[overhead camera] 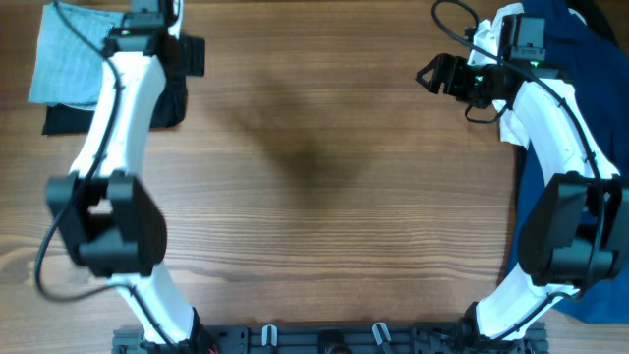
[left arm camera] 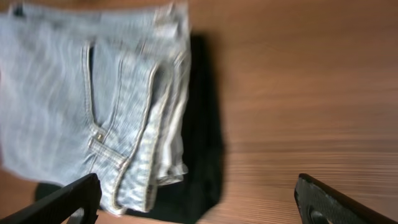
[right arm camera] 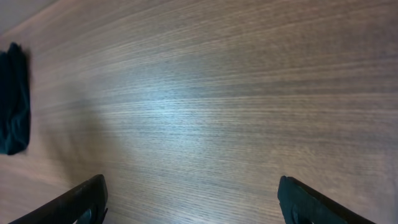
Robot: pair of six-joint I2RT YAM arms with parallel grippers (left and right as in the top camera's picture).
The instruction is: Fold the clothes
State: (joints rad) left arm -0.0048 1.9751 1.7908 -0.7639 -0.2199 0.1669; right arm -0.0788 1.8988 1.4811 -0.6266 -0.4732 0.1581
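Nearest the robot's base, the overhead view shows two white-and-black arms rising from the near edge of the brown wood-grain surface [overhead camera: 314, 197], one on each side, with bare wood between them.

On the right side a dark-blue cloth garment [overhead camera: 601, 88] lies along the edge under and behind the right arm. A small bunch of white fabric [overhead camera: 511, 126] shows just beside that arm's forearm. Only the overhead view shows these two.

The right claw [overhead camera: 437, 76] hangs over bare wood toward the far edge. Its wrist view shows the two black fingers [right arm camera: 68, 202] spread wide with nothing between them. It also catches a dark lump of cloth [right arm camera: 12, 99] at the left border.

At the far left corner, one pair of pale, faded blue denim shorts [overhead camera: 69, 59] lies folded on top of one black garment [overhead camera: 69, 120], which sticks out below and to the side. The left arm covers part of this stack from above. The left wrist view alone gives the detail: a stitched pocket and the hemmed edges of the shorts [left arm camera: 93, 93], and the black cloth [left arm camera: 202, 124] showing beyond their folded edge. The left claw [left arm camera: 202, 205] stands wide and empty above the stack.

Count: two arms, two claws, four garments.
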